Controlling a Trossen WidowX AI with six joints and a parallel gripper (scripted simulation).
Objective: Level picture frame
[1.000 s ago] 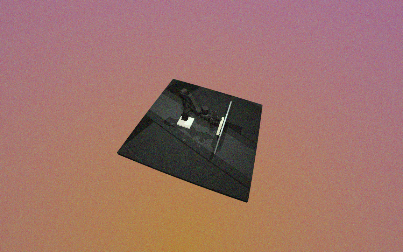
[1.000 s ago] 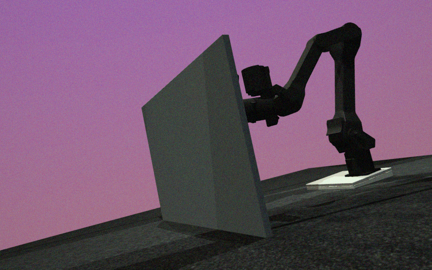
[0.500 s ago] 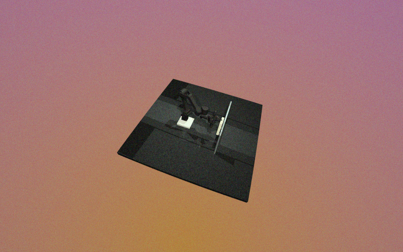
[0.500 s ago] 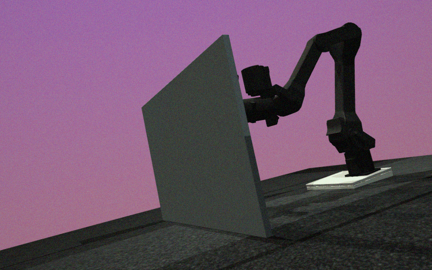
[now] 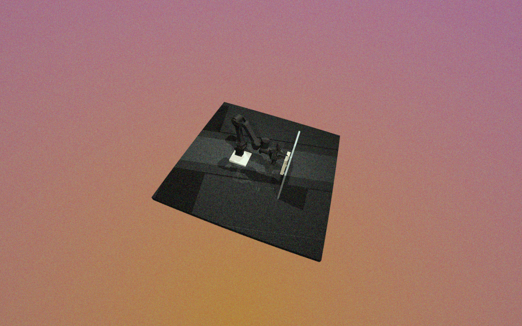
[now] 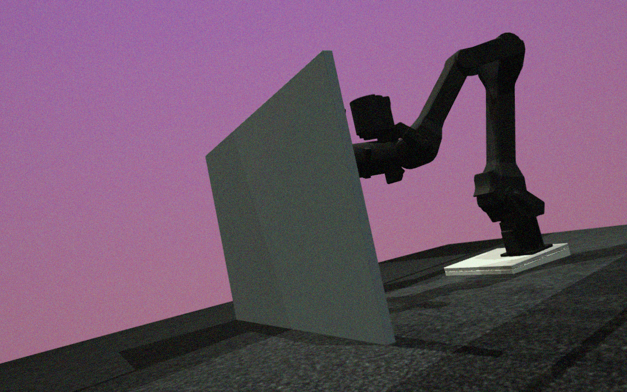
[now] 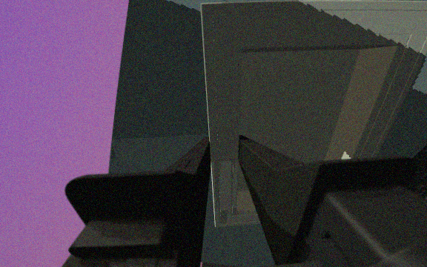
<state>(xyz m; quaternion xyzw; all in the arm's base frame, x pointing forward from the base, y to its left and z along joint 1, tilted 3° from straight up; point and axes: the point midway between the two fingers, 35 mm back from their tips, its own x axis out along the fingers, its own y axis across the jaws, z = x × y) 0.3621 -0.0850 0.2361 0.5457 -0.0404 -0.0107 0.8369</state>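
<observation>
The picture frame [image 5: 284,164] [image 7: 222,74] hangs against the front of the wall. In the wrist view its long outer edge and the wall's edge on the left are not parallel; from this slanted angle I cannot tell how level it hangs. My gripper [image 5: 287,154] [image 7: 222,142] is shut on the frame's bar, the one nearest the wall edge with the background beyond it, towards one end of that bar. In the exterior view the frame and fingertips are hidden behind the wall. The screw and notched strip are hidden.
The upright grey wall panel [image 5: 295,140] [image 6: 296,195] [image 7: 158,74] stands on the dark table [image 5: 254,227] [image 6: 452,360]. The arm rises from a white base plate [image 5: 234,161] [image 6: 476,263] in front of the wall. Shadows cross the wall and frame.
</observation>
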